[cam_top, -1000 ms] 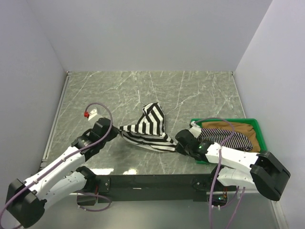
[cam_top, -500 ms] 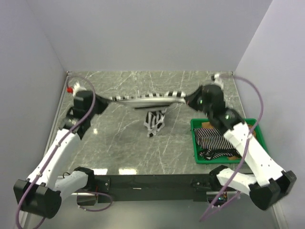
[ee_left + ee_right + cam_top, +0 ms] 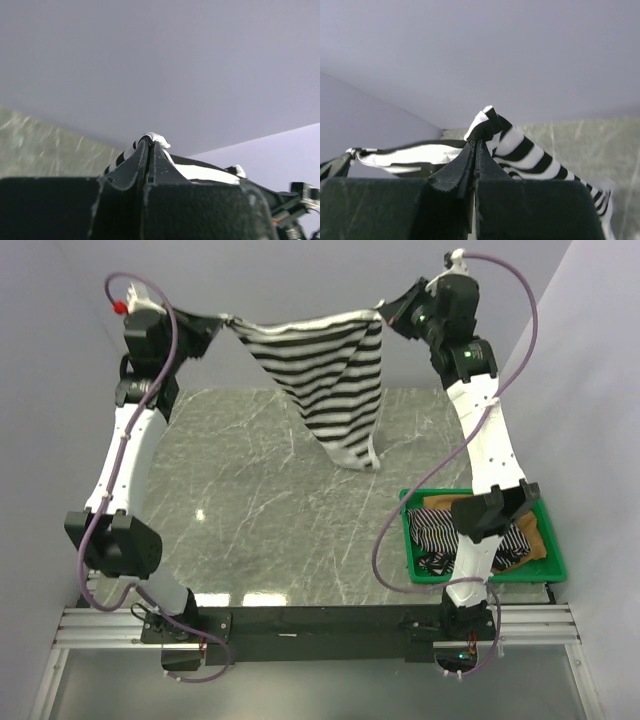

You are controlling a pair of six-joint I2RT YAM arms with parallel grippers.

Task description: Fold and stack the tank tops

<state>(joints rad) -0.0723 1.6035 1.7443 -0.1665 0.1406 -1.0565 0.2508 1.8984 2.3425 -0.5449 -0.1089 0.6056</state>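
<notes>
Hanging in the air over the far edge of the bench [image 3: 250, 500], the black-and-white striped tank top [image 3: 325, 390] is stretched between the two raised arms. Its top edge runs nearly level from one hand to the other, and the body droops to a point above the middle of the bench without touching it.

The left hand [image 3: 215, 328] is clamped on one upper corner. Its wrist view shows the fingers pressed together with a nub of white cloth pinched at the tips. The right hand [image 3: 390, 312] grips the opposite corner the same way, fully closed on a bunch of striped fabric.

The pinstriped top [image 3: 432, 540] and the tan-brown top [image 3: 447, 505] lie crumpled together in the green tray [image 3: 485, 578] at the near right corner of the bench, partly hidden behind the right arm.

The task looks to be in its early part. No top is folded and no stack has been started. The first garment is only lifted and spread, so it has yet to be laid flat and folded, and the two tops in the tray remain untouched.
</notes>
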